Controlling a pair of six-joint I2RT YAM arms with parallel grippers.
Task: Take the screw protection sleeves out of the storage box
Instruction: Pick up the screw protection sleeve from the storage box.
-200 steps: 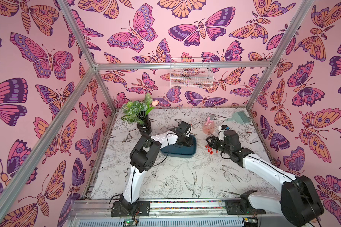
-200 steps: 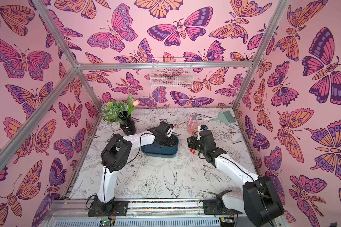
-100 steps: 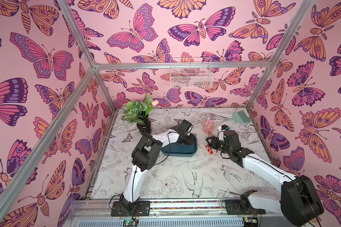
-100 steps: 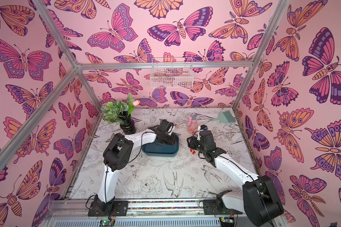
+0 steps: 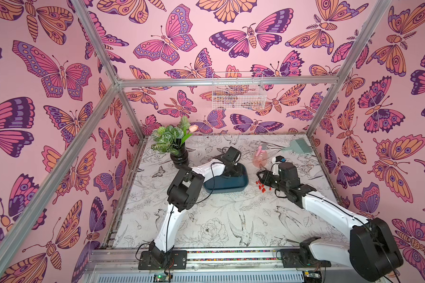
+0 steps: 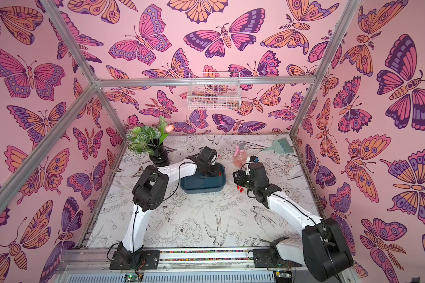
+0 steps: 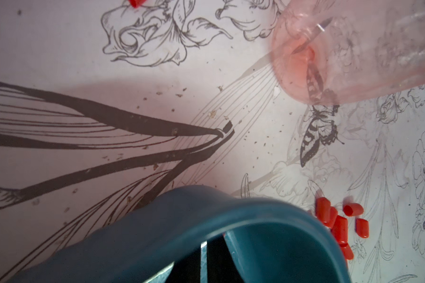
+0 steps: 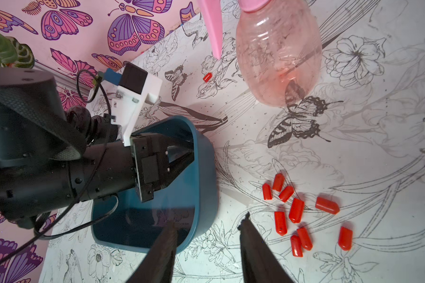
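The dark teal storage box sits mid-table. My left gripper reaches down into its far right corner. In the left wrist view the jaws are pressed together behind the box wall, with a red sliver of a screw protection sleeve at their tips. Several red sleeves lie in a loose pile on the table right of the box. My right gripper hovers open and empty between the box and that pile.
One stray sleeve lies near the pink spray bottle behind the pile. A plant in a black vase stands at the back left, with a teal brush at the back right. A white wire basket hangs on the back wall.
The left gripper's jaws have closed inside the box, near its right corner. The right arm and the sleeves on the table have not moved.
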